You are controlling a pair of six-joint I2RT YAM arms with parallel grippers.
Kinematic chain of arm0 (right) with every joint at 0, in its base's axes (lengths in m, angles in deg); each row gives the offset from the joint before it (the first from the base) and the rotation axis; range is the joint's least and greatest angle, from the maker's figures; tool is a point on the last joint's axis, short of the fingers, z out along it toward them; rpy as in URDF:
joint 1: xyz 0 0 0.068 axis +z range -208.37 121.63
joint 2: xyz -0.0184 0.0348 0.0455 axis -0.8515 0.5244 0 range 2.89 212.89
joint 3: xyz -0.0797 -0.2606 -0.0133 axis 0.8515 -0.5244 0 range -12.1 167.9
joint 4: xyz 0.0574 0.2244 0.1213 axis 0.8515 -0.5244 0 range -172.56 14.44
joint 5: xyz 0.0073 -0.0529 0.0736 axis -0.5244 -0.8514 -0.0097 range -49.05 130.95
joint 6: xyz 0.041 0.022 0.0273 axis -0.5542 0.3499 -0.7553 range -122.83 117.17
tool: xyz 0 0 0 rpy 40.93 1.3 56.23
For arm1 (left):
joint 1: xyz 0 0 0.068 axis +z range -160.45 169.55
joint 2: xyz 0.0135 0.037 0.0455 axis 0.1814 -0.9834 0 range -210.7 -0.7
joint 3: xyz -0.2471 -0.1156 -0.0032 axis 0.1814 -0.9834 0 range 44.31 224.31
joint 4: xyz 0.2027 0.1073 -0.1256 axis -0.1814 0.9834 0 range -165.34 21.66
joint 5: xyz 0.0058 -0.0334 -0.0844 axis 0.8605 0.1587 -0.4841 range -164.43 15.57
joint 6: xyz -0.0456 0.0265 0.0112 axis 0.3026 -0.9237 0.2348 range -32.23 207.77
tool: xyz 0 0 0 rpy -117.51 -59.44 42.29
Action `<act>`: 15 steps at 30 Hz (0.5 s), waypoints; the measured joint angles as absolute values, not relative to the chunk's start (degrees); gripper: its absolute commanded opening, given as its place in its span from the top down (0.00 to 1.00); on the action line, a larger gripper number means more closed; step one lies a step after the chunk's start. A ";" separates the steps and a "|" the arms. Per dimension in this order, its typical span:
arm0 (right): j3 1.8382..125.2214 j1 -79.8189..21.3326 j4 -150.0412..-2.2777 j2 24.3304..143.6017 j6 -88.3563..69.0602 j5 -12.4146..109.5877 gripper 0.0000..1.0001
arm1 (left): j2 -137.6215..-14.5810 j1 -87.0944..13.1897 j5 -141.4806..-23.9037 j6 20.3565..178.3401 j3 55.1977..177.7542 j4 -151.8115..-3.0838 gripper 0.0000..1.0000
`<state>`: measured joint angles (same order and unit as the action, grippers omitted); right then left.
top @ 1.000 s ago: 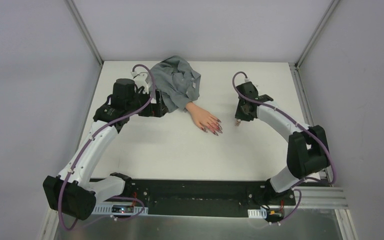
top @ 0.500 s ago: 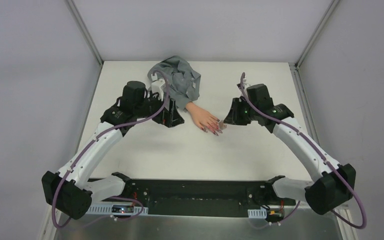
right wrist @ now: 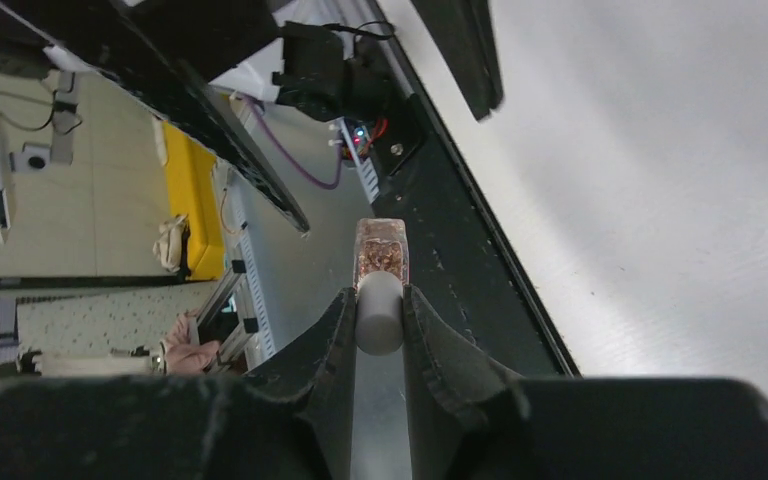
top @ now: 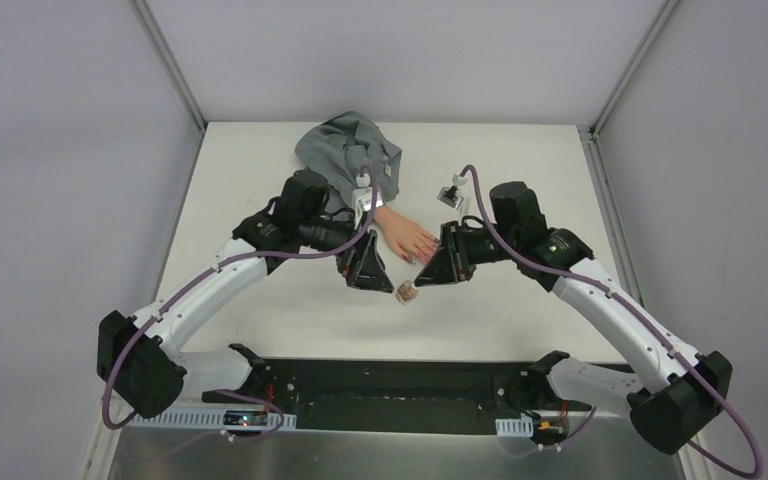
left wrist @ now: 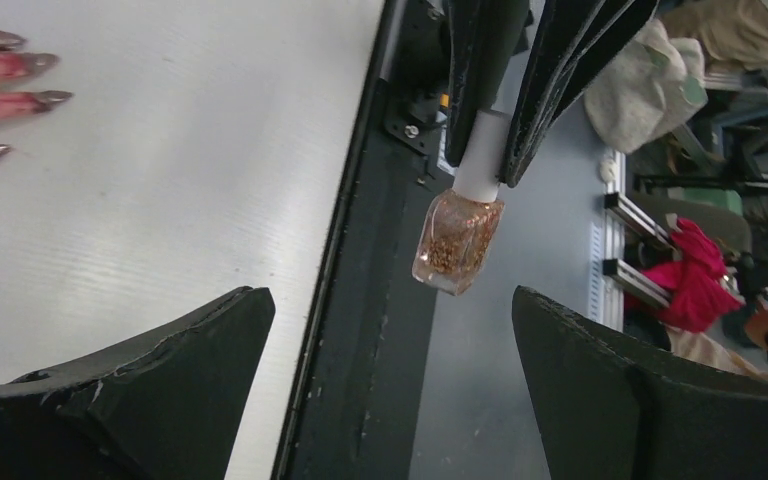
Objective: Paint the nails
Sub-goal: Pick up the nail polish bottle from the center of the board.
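Observation:
The peach fake hand (top: pixel 407 236) lies at the table's middle back, its grey sleeve (top: pixel 348 158) bunched behind it. Its dark red nails (left wrist: pixel 32 64) show at the upper left of the left wrist view, pointing toward the near edge. A small glass polish bottle (top: pixel 407 293) with glittery copper contents (left wrist: pixel 455 241) hangs in the air by its white cap (right wrist: pixel 379 312), on which my right gripper (top: pixel 430 272) is shut. Just left of the bottle, my left gripper (top: pixel 370 270) faces it and stands wide open, its fingers (left wrist: pixel 140 380) empty and apart from the glass.
A black rail (top: pixel 380 385) with the arm bases runs along the table's near edge. Grey walls and aluminium posts (top: pixel 168 62) close in the left, back and right sides. The two grippers stand close together, in front of the fake hand.
Both arms have swung in toward the near middle of the table. The right gripper moved left and nearer. The left gripper left the sleeve's side and now faces the bottle.

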<state>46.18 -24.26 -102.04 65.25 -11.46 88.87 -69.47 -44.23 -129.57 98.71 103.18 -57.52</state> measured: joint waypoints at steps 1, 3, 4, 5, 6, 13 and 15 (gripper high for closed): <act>46.18 -23.83 -101.15 65.25 -11.72 90.05 1.00 | -69.82 -44.78 -130.94 98.73 103.18 -57.65 0.01; 46.20 -23.08 -99.84 65.25 -12.20 91.66 1.00 | -70.43 -45.81 -133.22 98.75 103.18 -57.74 0.01; 46.22 -22.80 -99.36 65.25 -12.33 92.23 1.00 | -70.65 -46.35 -134.42 98.77 103.18 -57.85 0.02; 46.31 -22.51 -98.92 65.28 -12.48 92.63 1.00 | -70.82 -46.96 -135.53 98.77 103.18 -58.02 0.06; 46.42 -22.36 -98.59 65.30 -12.64 92.82 1.00 | -70.91 -47.60 -136.43 98.80 103.18 -58.13 0.13; 47.29 -21.44 -96.73 65.84 -12.92 92.93 1.00 | -70.93 -50.18 -141.46 98.90 103.18 -58.85 0.30; 47.36 -21.16 -96.58 65.87 -12.94 93.00 1.00 | -71.06 -50.66 -142.40 99.10 103.18 -59.05 0.33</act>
